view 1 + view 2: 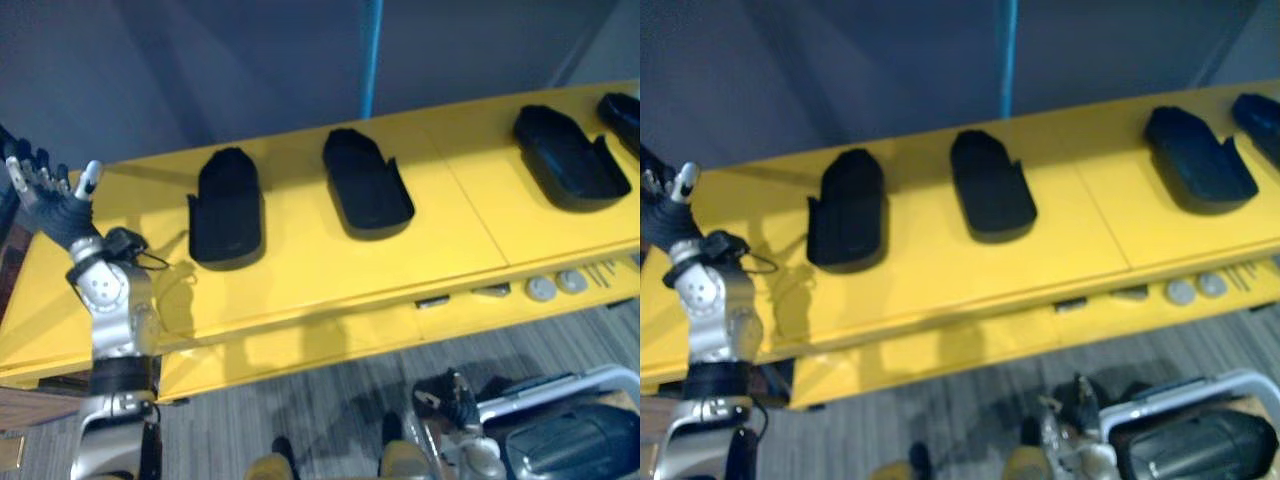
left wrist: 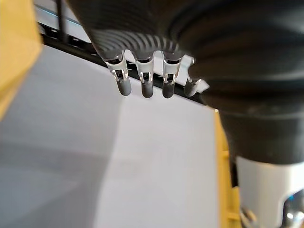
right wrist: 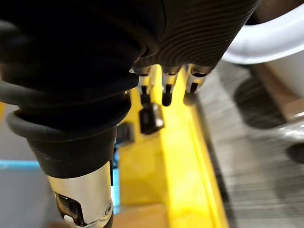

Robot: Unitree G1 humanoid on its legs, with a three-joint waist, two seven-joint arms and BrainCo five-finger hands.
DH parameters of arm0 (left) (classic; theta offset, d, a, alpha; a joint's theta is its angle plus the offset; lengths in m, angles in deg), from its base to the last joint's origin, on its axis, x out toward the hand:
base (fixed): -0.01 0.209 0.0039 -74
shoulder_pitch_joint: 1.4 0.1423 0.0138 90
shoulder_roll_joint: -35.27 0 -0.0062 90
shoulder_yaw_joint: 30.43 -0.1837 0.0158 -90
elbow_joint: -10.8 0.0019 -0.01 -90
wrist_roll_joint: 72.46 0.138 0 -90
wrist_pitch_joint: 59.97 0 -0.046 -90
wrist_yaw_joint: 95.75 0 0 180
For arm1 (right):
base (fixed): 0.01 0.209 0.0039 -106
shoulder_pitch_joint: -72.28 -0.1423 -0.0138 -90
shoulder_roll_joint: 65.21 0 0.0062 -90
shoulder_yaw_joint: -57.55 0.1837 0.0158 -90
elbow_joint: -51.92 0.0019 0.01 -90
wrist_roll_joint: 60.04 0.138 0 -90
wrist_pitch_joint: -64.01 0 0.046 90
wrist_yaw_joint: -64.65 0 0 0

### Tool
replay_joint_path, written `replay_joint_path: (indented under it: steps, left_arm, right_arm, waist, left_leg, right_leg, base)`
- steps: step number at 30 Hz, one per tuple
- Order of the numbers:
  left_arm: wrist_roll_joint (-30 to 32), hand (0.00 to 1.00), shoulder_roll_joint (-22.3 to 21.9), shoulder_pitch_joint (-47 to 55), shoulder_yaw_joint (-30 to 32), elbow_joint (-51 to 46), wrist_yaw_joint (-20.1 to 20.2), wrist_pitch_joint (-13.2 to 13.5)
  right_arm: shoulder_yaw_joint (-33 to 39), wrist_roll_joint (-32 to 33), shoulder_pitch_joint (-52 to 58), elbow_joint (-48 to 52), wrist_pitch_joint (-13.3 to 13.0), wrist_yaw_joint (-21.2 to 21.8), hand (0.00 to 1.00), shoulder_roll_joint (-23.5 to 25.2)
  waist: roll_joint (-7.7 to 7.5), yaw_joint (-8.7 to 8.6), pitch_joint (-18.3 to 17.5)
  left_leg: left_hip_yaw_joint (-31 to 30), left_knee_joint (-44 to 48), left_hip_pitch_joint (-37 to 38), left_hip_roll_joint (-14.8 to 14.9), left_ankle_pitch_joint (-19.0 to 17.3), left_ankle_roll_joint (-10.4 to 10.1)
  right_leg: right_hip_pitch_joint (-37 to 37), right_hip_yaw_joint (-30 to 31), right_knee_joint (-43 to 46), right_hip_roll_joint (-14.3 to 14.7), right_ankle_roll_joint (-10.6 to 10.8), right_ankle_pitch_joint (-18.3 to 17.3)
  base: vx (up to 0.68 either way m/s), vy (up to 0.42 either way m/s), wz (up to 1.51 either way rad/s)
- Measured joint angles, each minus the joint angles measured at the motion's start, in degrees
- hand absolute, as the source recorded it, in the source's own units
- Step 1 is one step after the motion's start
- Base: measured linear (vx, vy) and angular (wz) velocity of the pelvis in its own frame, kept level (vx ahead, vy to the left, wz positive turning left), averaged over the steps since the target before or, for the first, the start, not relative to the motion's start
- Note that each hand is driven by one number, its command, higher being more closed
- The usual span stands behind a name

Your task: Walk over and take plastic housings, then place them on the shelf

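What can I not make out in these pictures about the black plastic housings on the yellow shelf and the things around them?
Rightmost black plastic housing: left eye view, cut off by the right edge; full shape unknown.
Small grey round pieces on the yellow shelf's lower ledge: both eye views, too small to identify.
Dark bulky object inside the white-rimmed container: blurred and cut by the bottom edge; possibly a housing, cannot tell.

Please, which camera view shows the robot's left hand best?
The left eye view: the left hand is raised whole at the end of the yellow shelf, fingers spread and empty. The right eye view cuts it at the edge. The left wrist view gives its dark-tipped fingers from close.
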Motion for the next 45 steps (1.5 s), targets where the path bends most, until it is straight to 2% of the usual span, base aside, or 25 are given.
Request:
replay_joint_path:
  steps: [4,8,10,12,14,15,16,18,20,23,27,28,31,33,34,35,36,37,38,39,40,43,45]
  left_arm:
    - [2.2,0.0,-2.7,7.3,1.6,-5.9,1.0,0.0]
    - [8.9,0.0,-8.3,17.5,3.2,-9.7,-1.8,0.0]
    - [11.0,0.0,-11.7,22.4,4.7,-10.7,-4.9,0.0]
    - [11.3,0.0,-14.5,26.0,6.3,-10.7,-8.6,0.1]
    - [13.3,0.0,-16.5,29.1,8.2,-10.0,-15.3,0.1]
    - [13.7,0.0,-17.0,29.5,8.9,-9.3,-17.0,0.1]
    - [13.7,0.0,-18.1,30.4,10.7,-6.2,-21.2,0.1]
    - [13.1,0.0,-18.8,31.6,13.4,-0.2,-24.9,-0.1]
    - [11.1,0.0,-19.5,33.0,15.6,6.6,-25.8,-0.1]
    - [11.3,0.0,-20.0,34.9,15.0,14.0,-26.0,-1.1]
    - [15.8,0.0,-21.1,36.2,14.2,19.6,-25.0,-1.5]
    - [15.6,0.0,-21.4,36.0,14.2,21.2,-24.1,-1.6]
    - [14.4,0.0,-22.4,35.9,14.3,28.4,-17.6,-2.7]
    - [10.1,0.0,-23.5,36.0,14.4,33.3,-9.8,-3.8]
    - [8.4,0.0,-23.8,36.0,14.4,34.4,-7.5,-4.2]
    - [4.9,0.0,-24.2,36.0,14.3,36.6,-2.1,-5.6]
    - [0.6,0.0,-24.2,36.0,13.4,38.4,5.4,-7.8]
    - [-1.1,0.0,-24.1,36.0,12.5,39.1,8.7,-8.8]
    - [-3.0,0.0,-24.2,36.0,10.8,39.7,14.5,-10.8]
    - [-3.1,0.0,-24.2,35.9,9.7,39.9,16.9,-11.8]
    - [-3.1,0.0,-24.0,35.7,6.9,40.2,22.3,-14.7]
    - [-3.1,0.0,-23.9,32.7,0.6,41.8,29.1,-19.9]
    - [-3.3,0.0,-23.7,29.9,-1.8,43.9,29.8,-22.6]
  right_arm:
    - [1.0,0.1,1.4,1.4,0.0,-1.1,0.0,0.1]
    - [1.8,0.1,3.1,2.1,0.3,-1.8,0.0,0.6]
    - [3.2,0.0,3.9,2.1,0.4,-1.9,0.0,1.6]
    - [3.3,0.0,4.9,1.9,0.8,-2.0,0.0,1.9]
    - [3.3,0.0,5.1,1.8,1.0,-2.1,0.0,2.4]
    - [3.4,0.0,5.1,1.8,1.1,-2.2,0.0,2.4]
    - [3.4,0.0,5.3,1.3,1.3,-2.4,0.0,2.4]
    - [3.4,0.0,4.9,0.6,1.7,-3.1,0.0,2.5]
    - [4.2,0.1,4.5,-0.7,2.0,-3.3,0.0,2.5]
    - [6.2,0.2,4.4,-2.2,2.6,-3.4,0.0,2.6]
    - [8.2,1.5,4.5,-4.1,2.6,-3.0,0.0,2.6]
    - [8.6,2.0,4.4,-4.6,2.6,-2.7,0.0,2.6]
    - [10.8,2.9,4.3,-5.9,2.5,-1.7,0.0,2.7]
    - [12.3,3.0,4.2,-7.5,2.5,-1.4,0.0,2.6]
    - [12.4,3.0,3.9,-7.8,2.5,-1.3,0.0,2.6]
    - [12.7,3.2,3.8,-8.1,2.6,-0.7,0.0,2.7]
    - [12.9,3.3,3.8,-8.2,2.7,-0.3,0.0,2.7]
    - [13.2,3.4,3.6,-8.2,2.7,0.0,0.0,2.8]
    - [13.7,3.5,2.9,-8.2,2.9,0.7,0.0,2.9]
    - [13.8,3.5,2.6,-8.2,2.9,0.9,0.0,2.9]
    - [13.9,3.6,1.7,-8.2,3.0,1.9,0.0,2.8]
    - [13.8,5.4,-0.2,-8.7,3.2,3.9,0.0,2.9]
    - [13.8,5.8,-1.4,-10.3,4.3,4.7,0.0,3.0]
  waist:
    - [0.13,0.36,-1.5]
    - [0.51,1.61,-2.3]
    - [0.37,2.65,-2.7]
    - [-0.11,2.99,-3.0]
    - [-0.48,4.0,-3.4]
    - [-0.57,4.04,-3.4]
    - [-0.78,4.38,-3.6]
    - [-0.74,4.63,-4.0]
    - [-0.89,4.9,-4.3]
    - [-0.98,5.85,-4.3]
    - [-1.09,5.83,-4.3]
    - [-1.05,5.79,-4.3]
    - [-1.06,5.59,-4.3]
    - [-1.13,5.47,-4.2]
    - [-1.17,5.46,-4.2]
    - [-1.25,5.36,-4.2]
    - [-1.29,5.15,-4.2]
    - [-1.3,5.06,-4.1]
    - [-1.27,4.96,-3.9]
    - [-1.26,4.91,-3.9]
    - [-1.16,4.52,-3.8]
    - [-1.02,4.31,-2.5]
    - [-1.07,4.19,-1.9]
  left_leg:
    - [-0.6,-0.3,0.3,-0.1,0.0,0.0]
    - [-0.9,-1.7,1.2,-0.3,0.4,-0.1]
    - [-1.4,-2.1,1.2,-0.4,0.7,-0.1]
    - [-2.6,-2.4,1.2,-0.5,0.9,-0.1]
    - [-3.5,-3.0,1.1,-0.7,1.2,-0.1]
    - [-3.9,-3.3,1.1,-0.8,1.5,-0.1]
    - [-4.6,-3.5,1.2,-1.0,1.6,0.0]
    - [-5.2,-3.5,1.2,-1.2,1.7,0.1]
    - [-5.4,-3.6,1.3,-1.4,1.7,0.1]
    - [-5.4,-4.2,1.4,-1.5,1.9,0.2]
    - [-5.5,-5.7,1.4,-1.7,2.8,0.2]
    - [-5.5,-6.0,1.5,-1.7,3.0,0.2]
    - [-5.4,-7.6,2.4,-1.8,3.5,0.2]
    - [-5.3,-8.2,3.1,-1.8,3.5,0.2]
    - [-5.3,-8.2,3.2,-1.8,3.5,0.2]
    - [-5.3,-8.2,3.3,-1.8,3.5,0.2]
    - [-5.3,-8.2,3.3,-1.8,3.5,0.2]
    - [-5.3,-8.2,3.3,-1.8,3.5,0.2]
    - [-5.3,-8.2,3.3,-1.8,3.5,0.2]
    - [-5.3,-8.2,3.3,-1.8,3.5,0.2]
    - [-5.1,-8.2,3.3,-1.8,3.5,0.2]
    - [-4.0,-8.2,3.2,-1.6,3.5,0.2]
    - [-3.2,-8.2,3.1,-1.4,3.6,0.1]
  right_leg:
    - [1.2,-0.9,-1.3,0.0,0.0,0.3]
    - [1.9,-1.1,-2.0,0.1,-0.1,0.4]
    - [2.1,-1.6,-2.4,0.1,0.0,0.4]
    - [2.8,-3.0,-2.7,0.0,-0.1,0.4]
    - [3.1,-3.8,-2.9,0.0,-0.1,0.3]
    - [3.4,-4.2,-3.0,-0.1,-0.1,0.3]
    - [3.8,-4.8,-3.1,-0.2,0.0,0.1]
    - [4.3,-5.7,-3.1,-0.4,0.0,-0.1]
    - [4.6,-6.0,-3.1,-0.5,0.2,-0.2]
    - [4.5,-6.1,-3.1,-0.6,0.3,-0.3]
    - [4.3,-6.8,-3.1,-0.9,0.3,-0.7]
    - [4.2,-6.8,-3.1,-0.9,0.4,-0.8]
    - [4.6,-6.9,-3.1,-0.9,0.7,-1.0]
    - [4.6,-6.9,-3.1,-0.9,0.9,-1.0]
    - [4.7,-6.9,-3.1,-0.9,0.9,-1.0]
    - [4.9,-6.9,-3.1,-0.9,0.9,-1.1]
    - [4.9,-6.9,-3.1,-0.9,1.0,-1.1]
    - [4.8,-6.9,-3.1,-0.9,1.0,-1.1]
    - [4.8,-6.9,-3.1,-0.9,1.0,-1.1]
    - [4.8,-6.9,-3.0,-0.9,1.0,-1.1]
    - [4.6,-6.7,-2.8,-0.9,1.0,-1.2]
    - [3.3,-5.4,-1.5,-0.9,0.8,-1.4]
    - [2.4,-4.3,-1.1,-0.7,0.8,-1.5]
  base:
    - [0.0,-0.001,0.07]
    - [0.0,-0.001,0.01]
    - [0.02,-0.009,0.14]
    - [0.02,-0.01,0.27]
    - [0.02,-0.009,0.2]
    - [0.02,-0.003,0.3]
    - [0.02,0.004,0.26]
    - [0.02,0.006,0.22]
    - [0.01,0.008,0.12]
    - [-0.01,0.002,0.03]
    - [-0.01,0.003,0.05]
    - [0.0,0.0,0.0]
    - [0.01,0.001,0.0]
    - [0.06,0.005,0.0]
    - [0.07,0.004,0.0]
    - [0.06,0.003,0.02]
    - [0.05,0.002,0.01]
    - [0.04,0.002,0.01]
    - [0.0,0.0,0.0]
    - [0.0,0.0,0.0]
    - [-0.01,0.003,-0.04]
    - [-0.04,0.006,-0.17]
    - [-0.04,-0.005,-0.25]
